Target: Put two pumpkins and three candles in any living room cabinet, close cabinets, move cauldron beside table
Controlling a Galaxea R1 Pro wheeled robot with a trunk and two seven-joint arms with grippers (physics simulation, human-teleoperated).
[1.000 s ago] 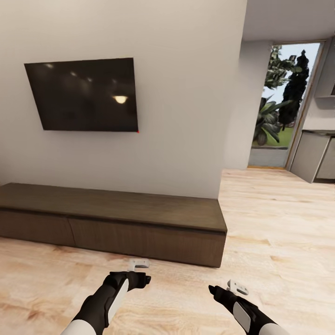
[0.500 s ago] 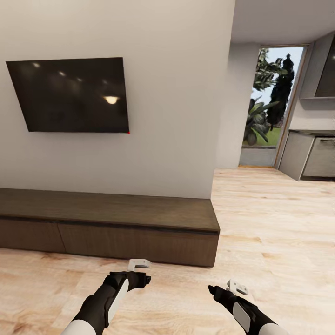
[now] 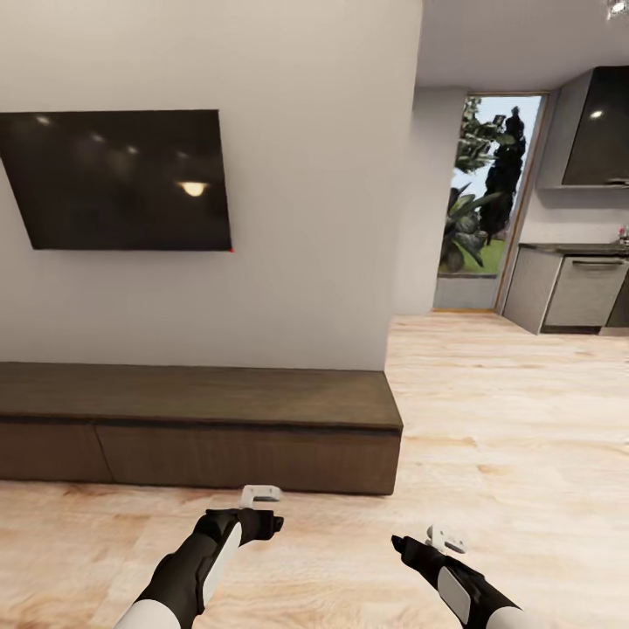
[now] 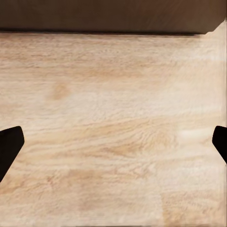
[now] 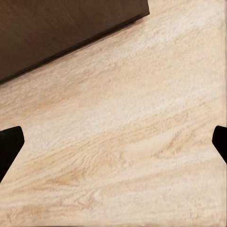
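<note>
Open pale plank floor (image 3: 507,419) spreads right of the long, low, dark brown wooden cabinet (image 3: 201,424), fronts flush; left gripper (image 4: 113,142) and right gripper (image 5: 113,142) both spread wide, empty.

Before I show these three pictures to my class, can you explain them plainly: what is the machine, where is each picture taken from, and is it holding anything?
This is a simulated two-armed robot on wheels, steered by a person. The big picture comes from a camera on its head, looking down over both arms: the left gripper and the right gripper hang above the wooden floor. Ahead stands the cabinet, long, low and dark brown, with its fronts shut and nothing on top. Above it a television hangs on the wall. The two smaller pictures come from cameras by each wrist, looking along the jaws. In both, the dark fingertips sit far apart at the edges with bare floor between, so both jaws are open and hold nothing.
</note>
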